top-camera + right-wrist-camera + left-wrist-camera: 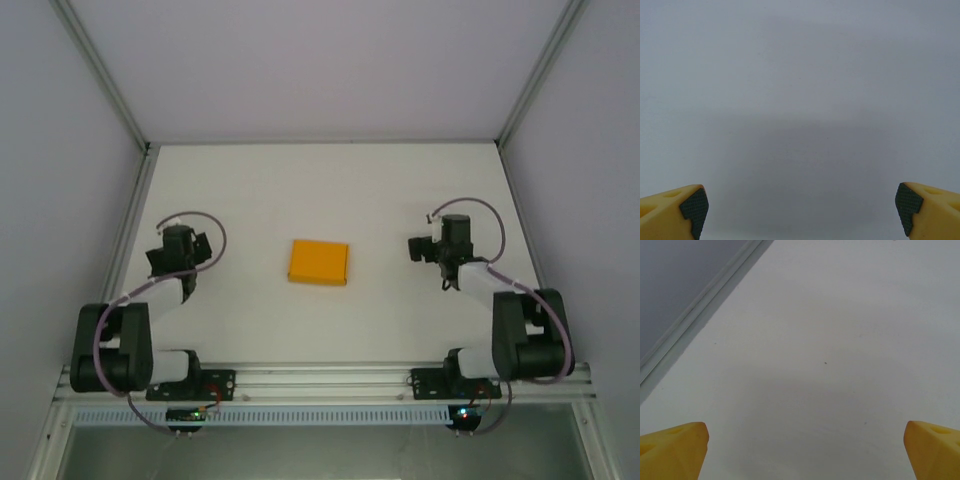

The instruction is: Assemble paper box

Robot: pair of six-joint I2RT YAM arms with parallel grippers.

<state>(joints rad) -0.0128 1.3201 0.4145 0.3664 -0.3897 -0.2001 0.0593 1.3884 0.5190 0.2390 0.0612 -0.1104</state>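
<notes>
Standing spread and empty, the left gripper and right gripper flank the paper box.
Item, as we read it outward: yellow fingers set wide apart with nothing between them, each wrist facing the white table, both arms folded back at the elbow. The box rests mid-table, inward of each gripper and apart from both, a flat closed rectangle. Its long axis runs left to right, slightly skewed. We judge the right gripper somewhat nearer.
</notes>
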